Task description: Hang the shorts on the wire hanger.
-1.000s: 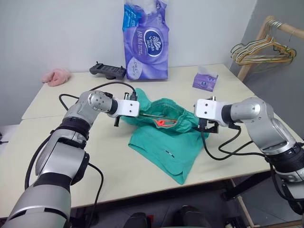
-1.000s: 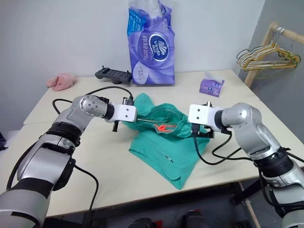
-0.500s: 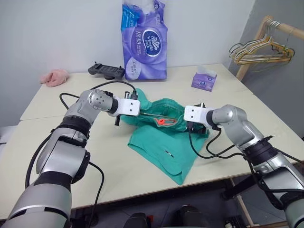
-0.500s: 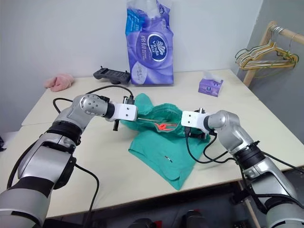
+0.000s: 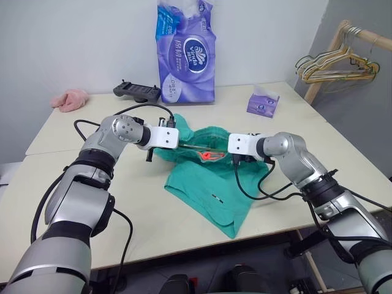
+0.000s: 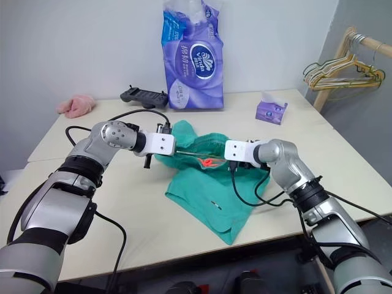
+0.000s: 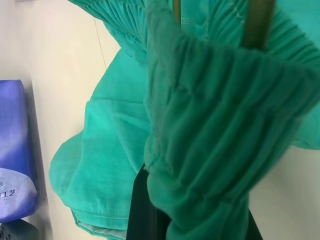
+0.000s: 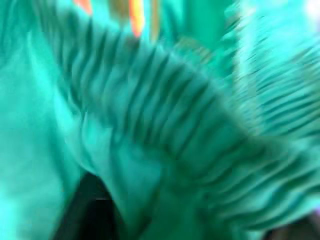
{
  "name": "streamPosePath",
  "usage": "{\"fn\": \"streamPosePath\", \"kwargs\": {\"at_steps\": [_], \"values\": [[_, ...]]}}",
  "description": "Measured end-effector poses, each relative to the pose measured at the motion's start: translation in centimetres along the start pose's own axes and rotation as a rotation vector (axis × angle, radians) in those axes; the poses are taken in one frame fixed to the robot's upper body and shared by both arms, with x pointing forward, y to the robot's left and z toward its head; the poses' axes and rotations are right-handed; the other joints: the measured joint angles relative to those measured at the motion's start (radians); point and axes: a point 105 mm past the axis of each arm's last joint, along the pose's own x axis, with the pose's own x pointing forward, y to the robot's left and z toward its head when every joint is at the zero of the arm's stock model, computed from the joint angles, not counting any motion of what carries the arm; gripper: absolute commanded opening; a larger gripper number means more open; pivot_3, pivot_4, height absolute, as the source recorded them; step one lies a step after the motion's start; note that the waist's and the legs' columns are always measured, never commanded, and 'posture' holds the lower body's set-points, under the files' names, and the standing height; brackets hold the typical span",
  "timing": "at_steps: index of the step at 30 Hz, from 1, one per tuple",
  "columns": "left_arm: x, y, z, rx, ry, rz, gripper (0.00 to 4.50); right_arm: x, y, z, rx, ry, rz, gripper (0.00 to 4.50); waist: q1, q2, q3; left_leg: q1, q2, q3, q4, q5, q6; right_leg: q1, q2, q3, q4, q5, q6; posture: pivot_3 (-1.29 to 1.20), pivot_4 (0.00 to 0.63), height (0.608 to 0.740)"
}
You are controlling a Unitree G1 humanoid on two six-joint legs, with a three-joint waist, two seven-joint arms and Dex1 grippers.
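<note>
Left eye view: the right hand (image 5: pixel 231 160) has slid in from beside the shorts (image 5: pixel 215 177) to their bunched waistband, so a second grip on the band looks near. The left hand (image 5: pixel 179 142) stays clamped on the opposite end of the band, raised off the tabletop (image 5: pixel 92 202). A hanger (image 5: pixel 202 149) wire runs between the hands inside the waistband. Left wrist view: gathered band pinched between closed fingers. Right wrist view: blurred green fabric against the fingers; whether they grip, I cannot tell. No containers here.
</note>
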Motion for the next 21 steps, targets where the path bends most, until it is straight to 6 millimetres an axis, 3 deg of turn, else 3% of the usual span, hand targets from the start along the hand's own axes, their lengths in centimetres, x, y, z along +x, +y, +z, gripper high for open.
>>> {"fn": "streamPosePath", "kwargs": {"at_steps": [5, 14, 21], "values": [[-0.1, 0.1, 0.0, -0.009, 0.002, 0.004, 0.0, 0.4, 0.5, 0.5, -0.054, 0.0, 0.01, 0.04, 0.0, 0.0, 0.0, 0.0, 0.0, 0.0, 0.0, 0.0, 0.0, 0.0, 0.0, 0.0, 0.0, 0.0, 0.0, -0.02, 0.02, 0.74], [0.0, 0.2, 0.1, -0.013, -0.001, 0.007, 0.0, 0.5, 0.2, 0.3, -0.101, 0.004, -0.015, 0.04, 0.0, 0.0, 0.0, 0.0, 0.0, 0.0, 0.0, 0.0, 0.0, 0.0, 0.0, 0.0, 0.0, 0.0, 0.0, -0.02, 0.022, 0.74], [-0.2, 0.7, 1.4, -0.07, -0.091, 0.01, 2.04, 0.4, 0.1, -0.1, -0.1, 0.017, -0.022, 0.0, 0.0, 0.0, 0.0, 0.0, 0.0, 0.0, 0.0, 0.0, 0.0, 0.0, 0.0, 0.0, 0.0, 0.0, 0.0, -0.02, 0.022, 0.74]]}}
